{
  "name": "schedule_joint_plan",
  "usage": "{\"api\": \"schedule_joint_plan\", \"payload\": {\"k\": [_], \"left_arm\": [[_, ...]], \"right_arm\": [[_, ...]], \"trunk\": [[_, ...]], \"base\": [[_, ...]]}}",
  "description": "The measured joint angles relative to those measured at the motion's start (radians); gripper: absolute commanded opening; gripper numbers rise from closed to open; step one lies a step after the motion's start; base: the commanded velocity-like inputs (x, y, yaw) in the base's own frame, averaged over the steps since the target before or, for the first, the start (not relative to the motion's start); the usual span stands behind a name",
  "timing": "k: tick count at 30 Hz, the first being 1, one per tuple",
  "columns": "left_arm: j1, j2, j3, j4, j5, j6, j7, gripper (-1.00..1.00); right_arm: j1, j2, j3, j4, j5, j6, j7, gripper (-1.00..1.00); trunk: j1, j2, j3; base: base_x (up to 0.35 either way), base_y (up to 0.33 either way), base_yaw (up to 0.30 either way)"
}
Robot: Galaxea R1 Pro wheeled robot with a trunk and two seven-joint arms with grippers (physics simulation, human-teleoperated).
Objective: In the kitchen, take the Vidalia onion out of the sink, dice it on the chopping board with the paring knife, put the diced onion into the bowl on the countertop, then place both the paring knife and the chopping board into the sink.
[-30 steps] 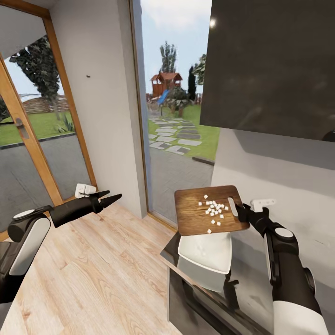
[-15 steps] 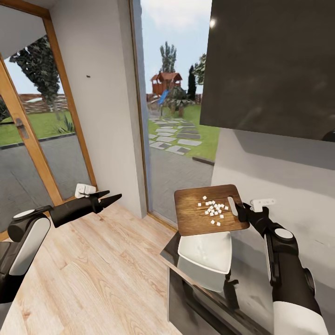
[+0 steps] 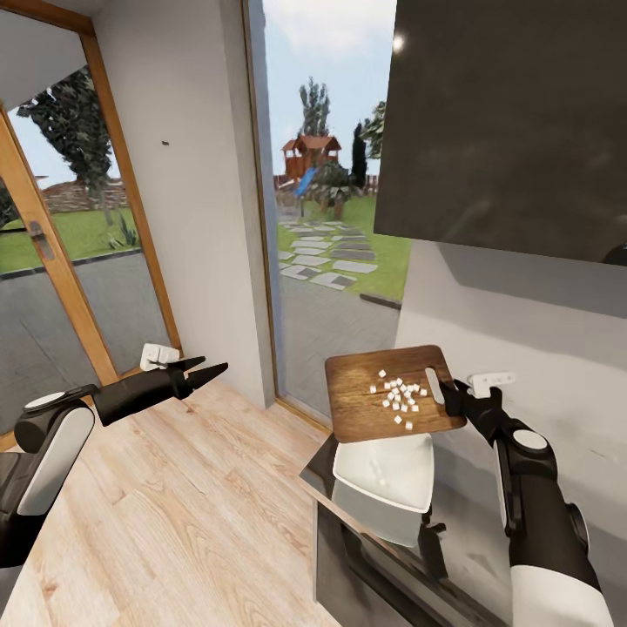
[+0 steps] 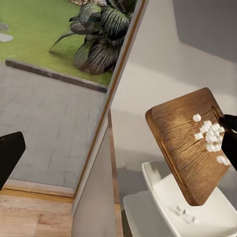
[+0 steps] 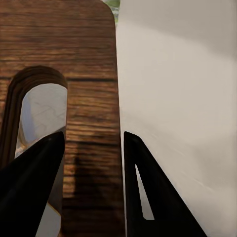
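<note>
My right gripper (image 3: 448,396) is shut on the chopping board (image 3: 383,396), pinching the strip between its slot handle and its edge (image 5: 91,143). The dark wooden board is held in the air, tilted, above the white bowl (image 3: 348,466). Diced onion (image 3: 399,394), a cluster of small white cubes, lies on the board near the handle end (image 4: 210,136). A few cubes lie in the bowl (image 4: 183,211), which sits at the end of the grey countertop (image 3: 475,522). My left gripper (image 3: 198,373) hangs open and empty far to the left over the wood floor. The paring knife and the sink are out of view.
A dark wall cabinet (image 3: 514,122) hangs above the counter. A tall glass window (image 3: 331,218) and a white wall (image 3: 187,192) stand behind the board. A white wall plate (image 3: 492,380) sits just past my right gripper. Wood floor (image 3: 174,522) spreads out to the left.
The board has shifted slightly left and the cubes have slid a little toward its lower edge. One cube near that edge is gone from the board. The left arm has not moved.
</note>
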State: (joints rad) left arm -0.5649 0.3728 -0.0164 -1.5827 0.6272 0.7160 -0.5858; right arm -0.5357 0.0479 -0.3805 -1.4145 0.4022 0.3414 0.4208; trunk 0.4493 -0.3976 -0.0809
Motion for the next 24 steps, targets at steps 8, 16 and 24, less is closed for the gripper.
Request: {"api": "schedule_joint_plan", "payload": {"k": [8,16,24], "left_arm": [[0.0,0.0,0.0,0.0,0.0,0.0,0.0,1.0],[0.0,-0.001,0.0,0.0,0.0,0.0,0.0,1.0],[0.0,-0.001,0.0,0.0,0.0,0.0,0.0,1.0]], "right_arm": [[0.007,0.0,0.0,0.0,0.0,-0.004,-0.001,-1.0],[0.018,0.0,0.0,0.002,0.001,-0.055,-0.001,-1.0],[0.019,0.0,0.0,0.002,0.001,-0.06,-0.001,-1.0]], "trunk": [[0.0,0.0,0.0],[0.0,0.0,0.0],[0.0,0.0,0.0]], "base": [[0.0,0.0,0.0],[0.0,0.0,0.0],[0.0,0.0,0.0]]}}
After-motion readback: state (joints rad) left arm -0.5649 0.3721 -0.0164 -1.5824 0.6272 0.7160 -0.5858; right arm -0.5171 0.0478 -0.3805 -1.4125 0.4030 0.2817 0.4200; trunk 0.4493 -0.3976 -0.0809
